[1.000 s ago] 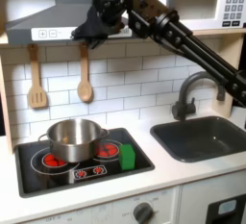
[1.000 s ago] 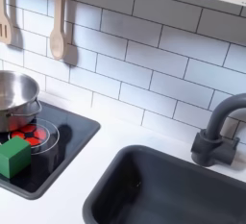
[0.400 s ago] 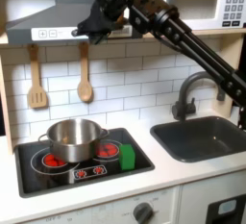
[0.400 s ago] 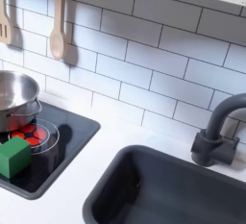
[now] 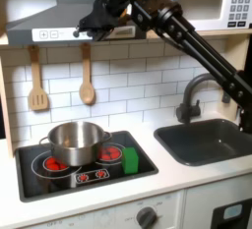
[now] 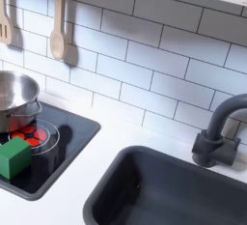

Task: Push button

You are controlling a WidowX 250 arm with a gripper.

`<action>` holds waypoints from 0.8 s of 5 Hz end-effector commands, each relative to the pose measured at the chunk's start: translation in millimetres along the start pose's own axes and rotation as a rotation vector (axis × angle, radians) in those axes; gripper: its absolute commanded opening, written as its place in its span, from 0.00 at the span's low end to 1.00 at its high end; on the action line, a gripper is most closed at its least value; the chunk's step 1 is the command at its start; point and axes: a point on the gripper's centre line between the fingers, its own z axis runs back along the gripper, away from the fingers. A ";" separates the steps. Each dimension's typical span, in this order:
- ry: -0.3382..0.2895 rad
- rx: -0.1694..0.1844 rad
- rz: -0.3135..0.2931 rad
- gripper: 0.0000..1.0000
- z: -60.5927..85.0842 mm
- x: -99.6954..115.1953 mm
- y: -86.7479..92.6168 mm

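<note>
Up high, the gripper (image 5: pixel 84 27), jaw state unclear, reaches leftward at the hood's buttons (image 5: pixel 49 33), a horizontal row.

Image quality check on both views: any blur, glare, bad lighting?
First exterior view: soft overall, the tool a dark, low-detail mass against the hood. Second exterior view: sharper, even light, mild sheen on the pot and the sink rim.
</note>
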 end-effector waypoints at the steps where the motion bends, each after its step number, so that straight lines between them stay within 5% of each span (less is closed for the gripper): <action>1: 0.008 -0.004 0.001 0.00 -4.7 1.3 0.6; 4: 0.009 -0.007 0.007 0.00 -17.1 3.9 5.3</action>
